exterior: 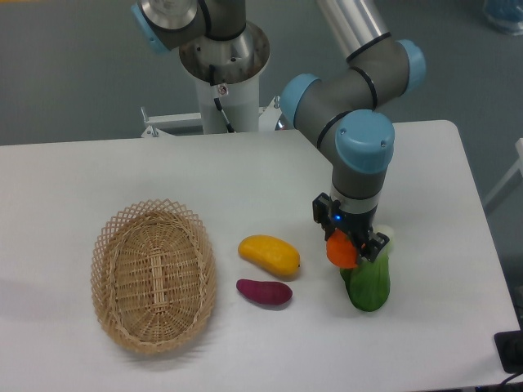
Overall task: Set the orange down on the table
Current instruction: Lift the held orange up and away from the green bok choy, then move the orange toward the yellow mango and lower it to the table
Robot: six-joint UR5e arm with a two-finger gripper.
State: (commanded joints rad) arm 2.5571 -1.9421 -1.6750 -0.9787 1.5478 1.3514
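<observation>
**Orange in the hand, above the bench**

Right now the hand (pixel 351 245) is clamped around the orange (pixel 341 251), holding it at the right of the white bench (pixel 73 180). Just at four o'clock from the orange lies a green vegetable (pixel 369 284) with a pale end. Out at nine o'clock rests a yellow mango-like fruit (pixel 270 254), with a purple sweet potato (pixel 264 291) just beside it at six o'clock. Farther toward nine o'clock sits an oval wicker basket (pixel 153 274).
</observation>
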